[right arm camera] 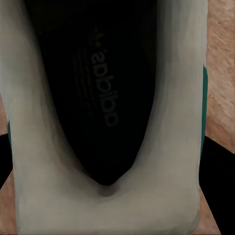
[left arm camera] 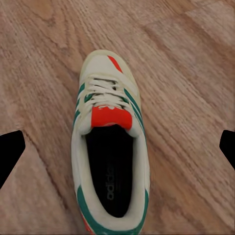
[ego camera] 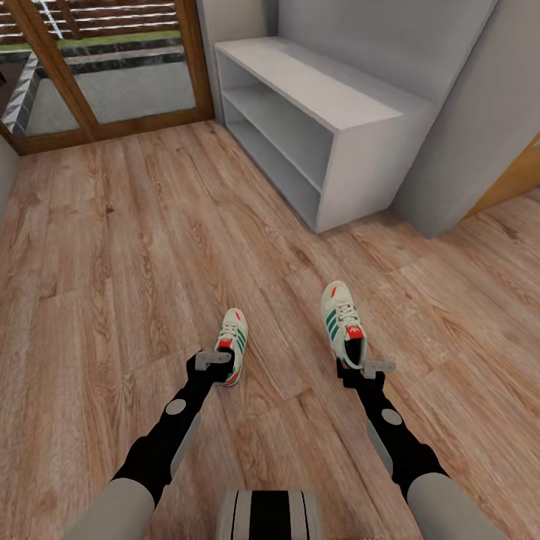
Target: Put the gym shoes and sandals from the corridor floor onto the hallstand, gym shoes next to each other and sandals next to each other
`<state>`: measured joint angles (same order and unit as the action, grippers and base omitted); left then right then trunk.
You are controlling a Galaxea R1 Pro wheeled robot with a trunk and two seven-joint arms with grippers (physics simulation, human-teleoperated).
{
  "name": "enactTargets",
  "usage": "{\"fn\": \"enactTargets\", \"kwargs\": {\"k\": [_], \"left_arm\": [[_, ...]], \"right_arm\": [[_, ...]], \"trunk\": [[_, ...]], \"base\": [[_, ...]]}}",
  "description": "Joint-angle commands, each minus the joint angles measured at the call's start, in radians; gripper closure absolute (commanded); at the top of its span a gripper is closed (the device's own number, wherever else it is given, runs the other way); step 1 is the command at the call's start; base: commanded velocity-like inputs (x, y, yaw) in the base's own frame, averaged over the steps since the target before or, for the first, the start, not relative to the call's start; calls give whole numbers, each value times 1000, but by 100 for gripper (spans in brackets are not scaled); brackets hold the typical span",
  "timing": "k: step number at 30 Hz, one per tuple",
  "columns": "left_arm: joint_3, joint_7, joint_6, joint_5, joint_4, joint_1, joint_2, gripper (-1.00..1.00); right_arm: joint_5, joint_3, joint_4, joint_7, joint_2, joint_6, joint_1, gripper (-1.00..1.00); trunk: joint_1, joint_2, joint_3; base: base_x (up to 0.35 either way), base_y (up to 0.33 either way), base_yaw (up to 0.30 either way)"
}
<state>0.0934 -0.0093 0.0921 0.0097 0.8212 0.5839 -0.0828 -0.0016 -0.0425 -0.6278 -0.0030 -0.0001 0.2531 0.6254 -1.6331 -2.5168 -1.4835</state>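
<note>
Grippers first, since they sit nearest you. Your left gripper (ego camera: 219, 369) hangs over the heel end of the left sneaker (ego camera: 232, 346), and from the left wrist camera you see its two dark fingertips (left arm camera: 10, 154) spread wide at either side with that sneaker (left arm camera: 110, 156) lying between them on the planks, untouched; the jaws are fully apart and hold nothing. Your right gripper (ego camera: 358, 369) is at the heel of the right sneaker (ego camera: 343, 324). From the right wrist camera you look straight into the dark insole of that sneaker (right arm camera: 105, 196), with its cream heel collar up close and dark finger shapes at the lower corners (right arm camera: 218, 186) hard against its sides, so the jaws appear closed on the heel; the shoe is lifted off the floor.

Both sneakers point away from you, well apart from each other, the left one on the wood floor (ego camera: 112, 262), the right one held up in your right gripper. Farther on, against the grey wall at the right, stands a low pale shelf unit (ego camera: 315, 127) with open tiers. Beyond it, at the far left, is a wood-framed glass door (ego camera: 112, 75).
</note>
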Motion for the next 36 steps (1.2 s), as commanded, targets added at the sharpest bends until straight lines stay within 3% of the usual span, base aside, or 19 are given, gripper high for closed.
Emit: {"fn": "enactTargets", "kwargs": {"k": [1,36], "left_arm": [[0,-1,3,1,-1,0,0,-100],[0,0,3,1,1,0,0,-100]], "right_arm": [[0,0,0,0,0,3,0,100],[0,0,0,0,0,3,0,100]], "trunk": [[0,0,-6],[-16,-9,-198]], "base": [[0,0,0],[0,0,0]]}}
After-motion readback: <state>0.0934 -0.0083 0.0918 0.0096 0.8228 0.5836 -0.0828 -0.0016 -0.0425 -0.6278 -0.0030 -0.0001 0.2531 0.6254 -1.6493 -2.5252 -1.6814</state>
